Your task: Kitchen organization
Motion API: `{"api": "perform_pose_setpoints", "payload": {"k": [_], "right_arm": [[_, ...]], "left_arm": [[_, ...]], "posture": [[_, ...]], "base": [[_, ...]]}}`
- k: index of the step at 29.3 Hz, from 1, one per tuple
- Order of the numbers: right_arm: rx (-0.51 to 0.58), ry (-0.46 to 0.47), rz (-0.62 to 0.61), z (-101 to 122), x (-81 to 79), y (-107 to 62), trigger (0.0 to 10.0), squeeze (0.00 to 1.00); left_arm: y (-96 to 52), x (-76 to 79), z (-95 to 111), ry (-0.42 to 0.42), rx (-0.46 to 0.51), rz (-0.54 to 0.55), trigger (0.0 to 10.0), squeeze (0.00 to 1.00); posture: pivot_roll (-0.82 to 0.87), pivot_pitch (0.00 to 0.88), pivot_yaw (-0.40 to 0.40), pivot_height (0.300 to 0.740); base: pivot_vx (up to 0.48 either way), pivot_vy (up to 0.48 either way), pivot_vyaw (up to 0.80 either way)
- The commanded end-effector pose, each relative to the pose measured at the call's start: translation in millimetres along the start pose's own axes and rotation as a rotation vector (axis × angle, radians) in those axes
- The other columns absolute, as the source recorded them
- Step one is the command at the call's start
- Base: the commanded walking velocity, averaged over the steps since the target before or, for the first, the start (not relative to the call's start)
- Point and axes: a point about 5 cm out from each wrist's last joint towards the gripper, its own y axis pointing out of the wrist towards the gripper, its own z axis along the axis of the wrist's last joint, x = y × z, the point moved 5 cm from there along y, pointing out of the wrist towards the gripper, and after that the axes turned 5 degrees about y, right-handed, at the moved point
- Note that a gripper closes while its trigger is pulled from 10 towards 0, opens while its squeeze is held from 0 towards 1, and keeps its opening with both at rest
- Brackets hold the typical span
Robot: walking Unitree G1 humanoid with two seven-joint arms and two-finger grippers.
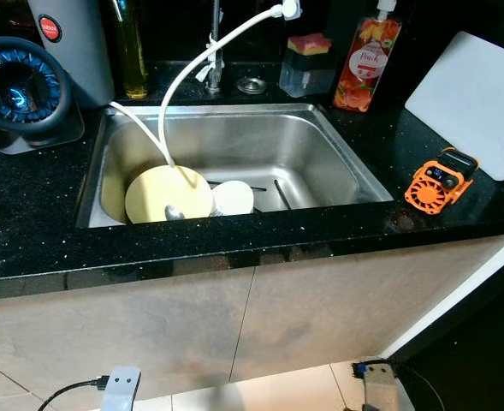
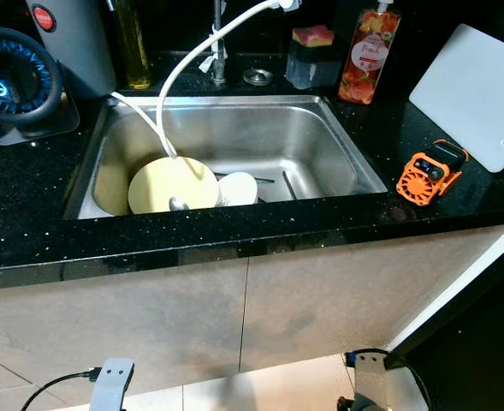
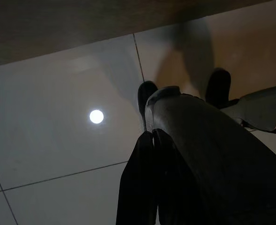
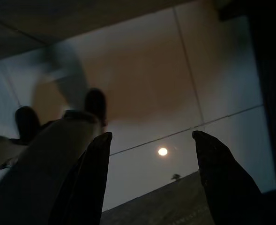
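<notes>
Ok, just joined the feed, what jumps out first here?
The steel sink set in the black counter, holding a pale yellow plate with a white bowl beside it and a white hose dangling in. To the sink's right sits a small orange device near a white cutting board. The left arm hangs idle over the floor while the right arm moves.

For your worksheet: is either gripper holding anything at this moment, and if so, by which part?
Nothing is held. The left gripper hangs shut over the floor, and the right gripper hangs open, nothing between its fingers.
</notes>
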Motion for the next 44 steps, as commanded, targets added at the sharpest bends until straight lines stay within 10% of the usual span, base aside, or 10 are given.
{"api": "perform_pose_setpoints", "payload": {"k": [1,20,44], "right_arm": [[-0.025,-0.002,0.005,-8.7,-2.8,-0.5,10.0,0.0],[-0.076,-0.072,0.081,-29.2,-22.6,-2.6,10.0,0.0],[-0.122,-0.138,0.055,-53.3,-5.4,-7.2,10.0,0.0]], "left_arm": [[-0.4,6.7,-11.3,0.023,-0.042,-0.019,10.0,0.0],[2.3,8.0,9.1,0.281,-0.029,-0.063,10.0,0.0],[-3.0,22.4,-34.4,0.485,-0.172,-0.145,10.0,0.0]], "posture": [[0.1,0.007,-0.042,0.74],[0.09,0.0,-0.023,0.74],[0.07,0.01,-0.008,0.74]], "base": [[0.0,0.0,0.0],[0.0,0.0,0.0],[0.0,0.0,0.0]]}}
